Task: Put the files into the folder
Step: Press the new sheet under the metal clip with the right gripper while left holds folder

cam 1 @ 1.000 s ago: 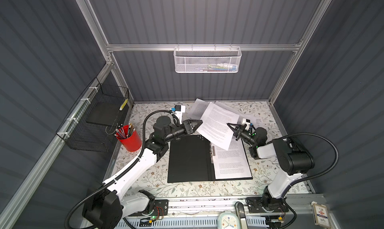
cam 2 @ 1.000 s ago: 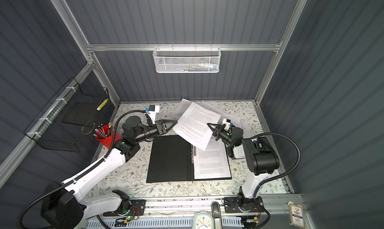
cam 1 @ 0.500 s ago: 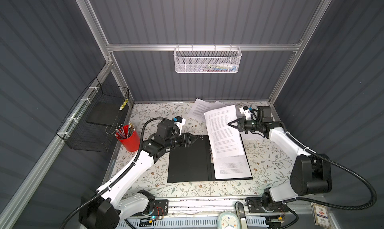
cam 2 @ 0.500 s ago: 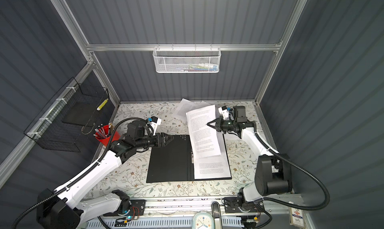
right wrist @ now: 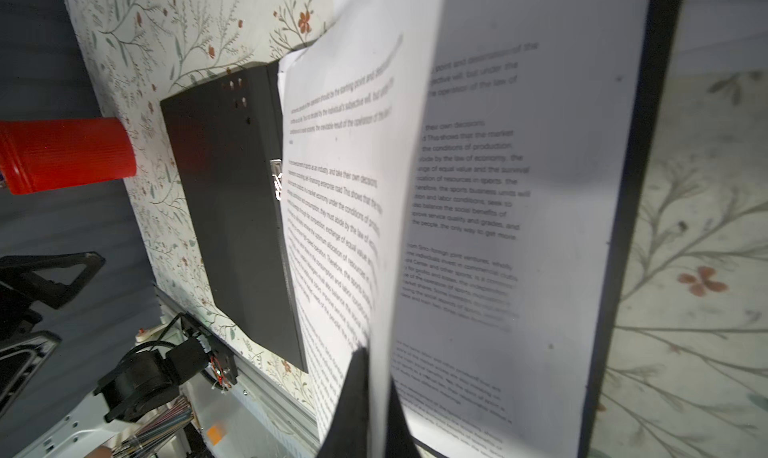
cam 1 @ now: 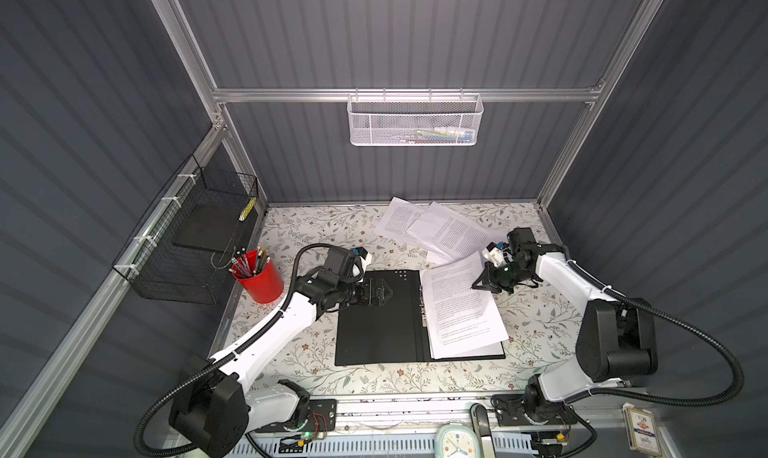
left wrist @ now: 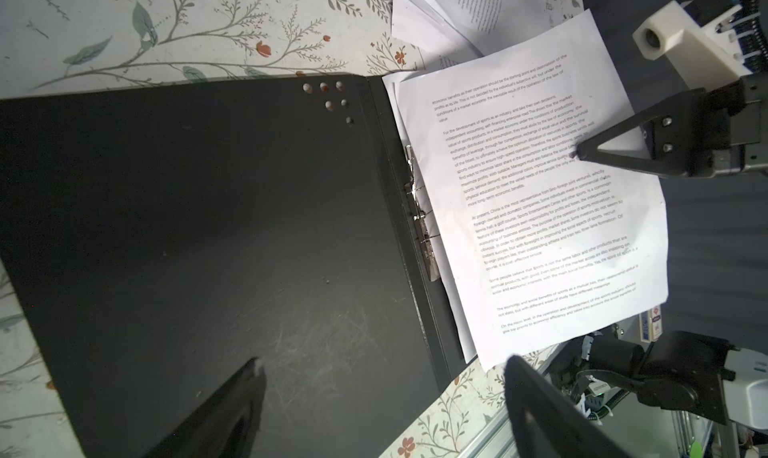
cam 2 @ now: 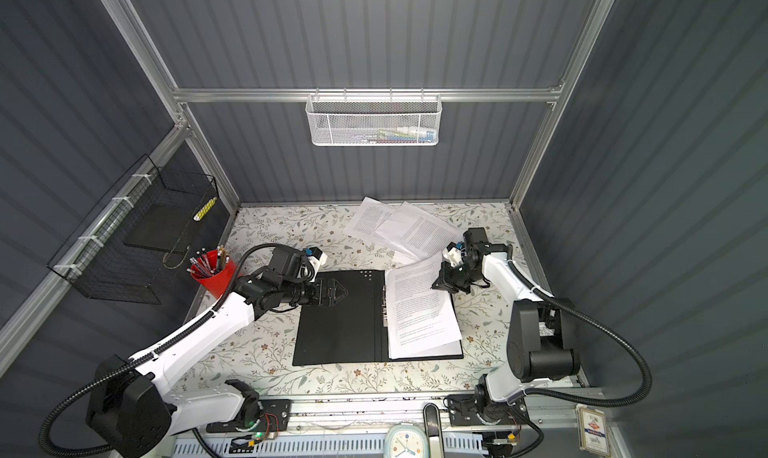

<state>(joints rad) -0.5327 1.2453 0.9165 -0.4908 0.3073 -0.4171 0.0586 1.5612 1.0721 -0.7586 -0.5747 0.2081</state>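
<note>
The folder [cam 1: 378,323] lies open on the table, black inside up, metal clip [left wrist: 419,210] at the spine. Files rest on its right half. My right gripper [cam 1: 473,287] is shut on the right edge of the top sheet [cam 1: 461,306], which lies askew over the sheet beneath; in the right wrist view the held sheet [right wrist: 353,185] curves up between the closed jaws of the right gripper [right wrist: 376,364]. My left gripper [cam 1: 384,293] hovers open over the folder's bare left half [left wrist: 208,227], holding nothing. More files [cam 1: 432,227] lie loose behind the folder.
A red cup of pens [cam 1: 259,279] stands left of the folder. A black wire basket [cam 1: 195,243] hangs on the left wall and a white mesh basket [cam 1: 415,121] on the back rail. A clock [cam 1: 455,443] and a card box [cam 1: 642,433] sit at the front edge.
The right gripper swung the sheet over the folder and lowered it onto the right half. The left gripper drew back from the sheet's edge to the folder's left half and opened wide.
</note>
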